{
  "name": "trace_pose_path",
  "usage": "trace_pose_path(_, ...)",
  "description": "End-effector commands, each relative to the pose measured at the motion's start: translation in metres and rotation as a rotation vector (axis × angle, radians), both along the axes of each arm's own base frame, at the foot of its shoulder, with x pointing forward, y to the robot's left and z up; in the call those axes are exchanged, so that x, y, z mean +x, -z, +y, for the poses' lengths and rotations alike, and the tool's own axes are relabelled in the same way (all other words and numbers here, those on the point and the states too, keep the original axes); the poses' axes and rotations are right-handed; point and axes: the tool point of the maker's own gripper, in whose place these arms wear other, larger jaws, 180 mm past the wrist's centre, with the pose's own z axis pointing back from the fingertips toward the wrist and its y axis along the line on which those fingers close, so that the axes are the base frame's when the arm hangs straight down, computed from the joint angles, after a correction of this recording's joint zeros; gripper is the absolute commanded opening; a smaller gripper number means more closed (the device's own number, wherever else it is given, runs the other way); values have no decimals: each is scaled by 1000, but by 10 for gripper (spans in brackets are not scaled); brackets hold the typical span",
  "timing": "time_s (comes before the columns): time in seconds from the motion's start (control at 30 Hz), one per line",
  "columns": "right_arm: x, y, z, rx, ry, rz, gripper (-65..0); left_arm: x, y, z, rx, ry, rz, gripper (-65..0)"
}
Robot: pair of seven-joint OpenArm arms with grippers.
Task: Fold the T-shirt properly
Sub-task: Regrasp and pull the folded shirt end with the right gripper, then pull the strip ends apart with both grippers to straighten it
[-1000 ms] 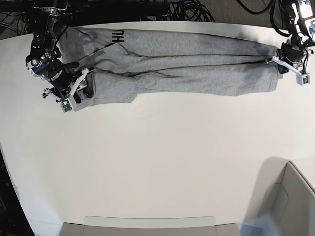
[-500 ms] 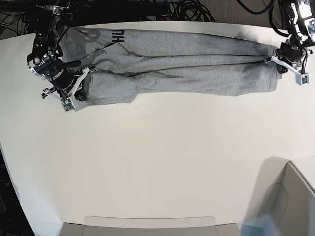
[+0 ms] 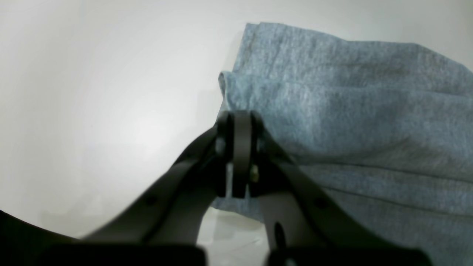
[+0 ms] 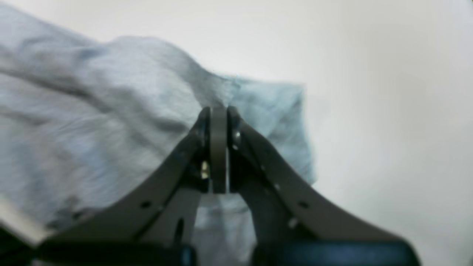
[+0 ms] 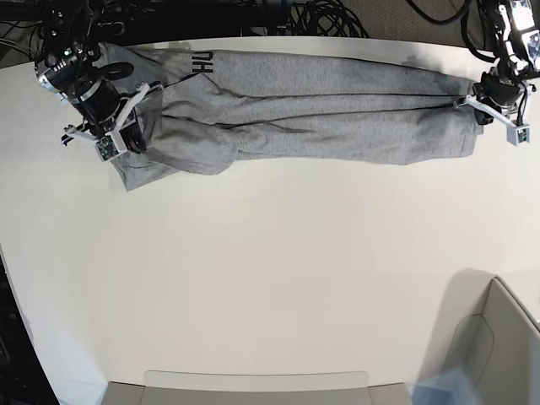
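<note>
Overhead, the grey T-shirt (image 5: 312, 114) lies stretched along the far edge of the white tabletop (image 5: 278, 278). Left hand (image 3: 236, 122) and right hand (image 4: 218, 114) each pinch an opposite end. Best lifted together, keeping the cloth taut.

Black arms, dark slim hand fingers (image 3: 236, 155), small screws, white brackets

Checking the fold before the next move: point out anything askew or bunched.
The T-shirt lies as a long narrow band, but its end at the right pincer is bunched and wrinkled, with a flap sagging past the lower edge. The left pincer's end lies flat.
</note>
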Motion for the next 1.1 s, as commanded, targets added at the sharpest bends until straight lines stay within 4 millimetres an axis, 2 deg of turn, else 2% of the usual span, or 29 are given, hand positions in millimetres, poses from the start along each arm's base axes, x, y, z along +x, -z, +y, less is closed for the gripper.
trace_pose_path(0.0,-1,-12,-5,22,-4,-34,-650,6,-11,6,23,7,-33,-650)
trace_pose_path(0.17,-25,-25,-23,150,20,-12,-650,6,-12,6,24,6,-33,-650)
trace_pose_path(0.33,-36,-31,-38,164,36,6,-650,9,-18,3,30,21,-50,-650)
trace_pose_path(0.47,-44,-26,-39,154,30,34,-650,6,-24,-4,43,49,-54,-650)
trace_pose_path(0.7,-64,-19,-30,139,-63,74,-650,0,-20,-5,36,47,-16,-650)
trace_pose_path(1.07,-79,-21,-56,80,-16,98,-650,-2,-18,-4,36,45,-5,-650)
